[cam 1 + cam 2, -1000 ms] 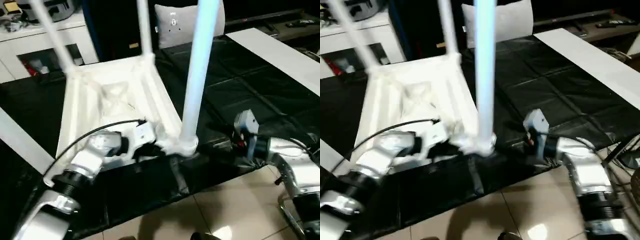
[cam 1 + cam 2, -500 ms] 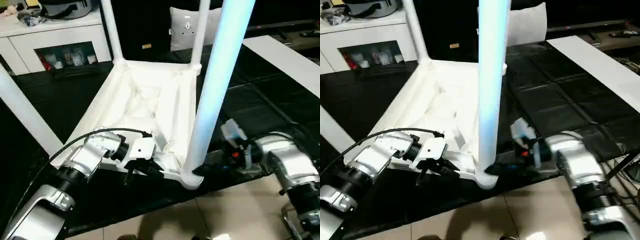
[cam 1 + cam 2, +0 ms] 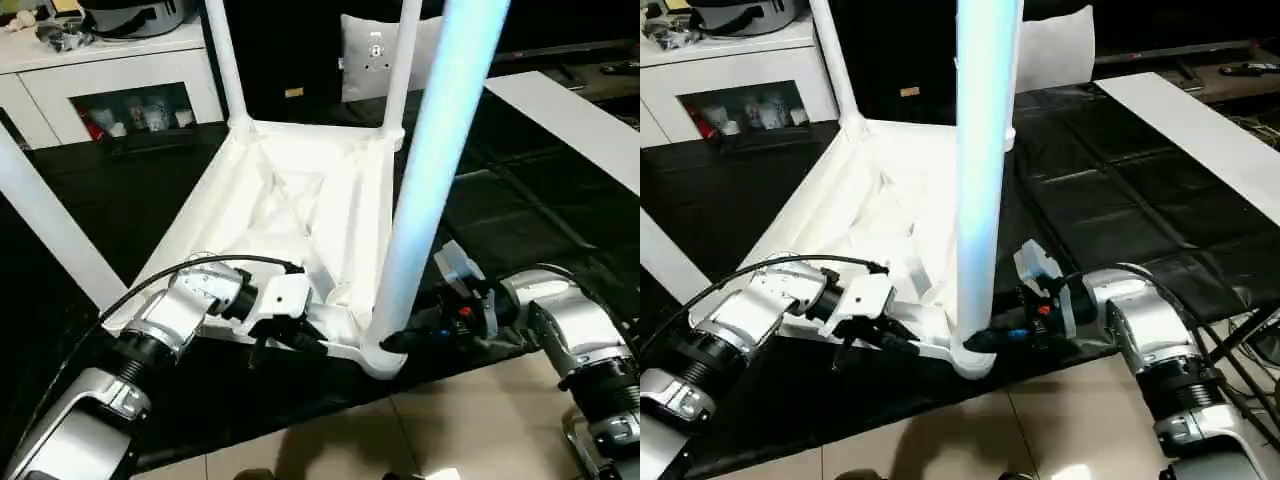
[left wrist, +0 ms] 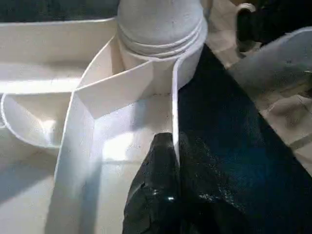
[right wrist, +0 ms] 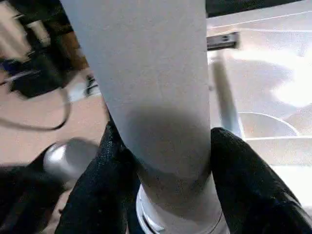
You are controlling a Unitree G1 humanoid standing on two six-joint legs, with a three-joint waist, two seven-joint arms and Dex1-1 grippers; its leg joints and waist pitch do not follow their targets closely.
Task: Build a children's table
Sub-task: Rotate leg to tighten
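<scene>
Lying upside down on the black-covered work table [image 3: 520, 200], the tabletop [image 3: 300, 200] has its ribbed underside facing up, and legs are seen standing in its corner sockets. The nearest leg [image 3: 430, 180] rises from the corner between the two grippers and is the one being worked on.

The step in hand is judged to be the seating of this leg in its socket [image 3: 378, 352]. To do it well, the leg is best kept upright and in line with the socket while it is pressed or turned home, with the grip kept low beside the collar so that little leverage is lost. The tabletop should be held flat against the work table so that the corner does not lift or slide.

The right gripper [image 5: 165, 170] is closed around the base of that leg, one black finger [image 5: 253, 185] on each side of the tube. The left gripper [image 4: 168, 161] is clamped on the thin upright rim [image 4: 174, 102] of the tabletop just beside the socket, one finger inside the rim and one outside.

From the head views, the whole table, the far legs and both silver forearms are taken in, but the finger contact is partly hidden. In the left wrist view the ringed collar [image 4: 161, 34] of the leg is shown sitting in the socket; in the right wrist view the wrap of the fingers on the tube is made plain.
</scene>
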